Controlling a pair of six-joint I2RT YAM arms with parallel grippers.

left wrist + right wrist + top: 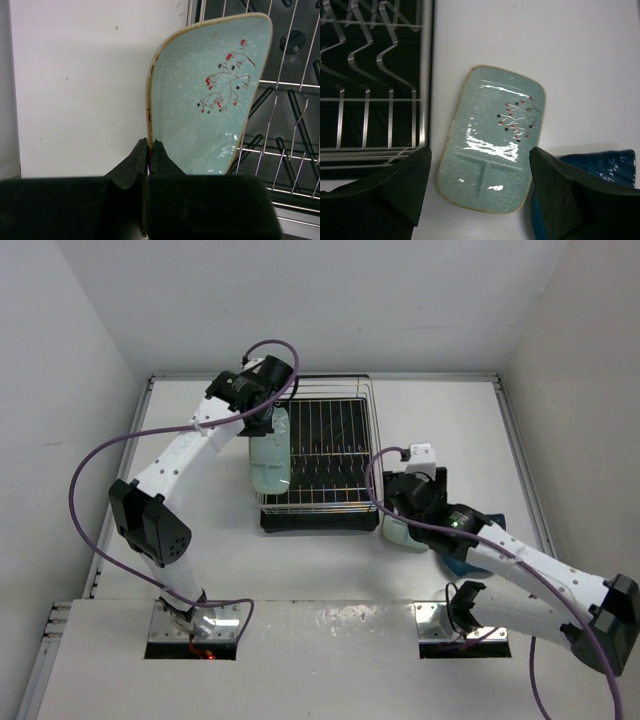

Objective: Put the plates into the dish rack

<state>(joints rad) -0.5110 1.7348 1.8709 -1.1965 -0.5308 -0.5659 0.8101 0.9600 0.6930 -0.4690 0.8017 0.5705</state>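
Your left fingers (pixel 131 167) pinch just the rim of a mint plate (pixel 200 115) held on edge at the rack's (pixel 312 518) left side, so it may swing and jam going in, and your right fingers (pixel 560 195), apart over the flat second plate (pixel 492 145), could nudge the blue plate (pixel 600 162).

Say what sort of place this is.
Probably a robot test bench, not a kitchen: a white table boxed in by plain white walls, two arms bolted at its edge, and a dish rack.
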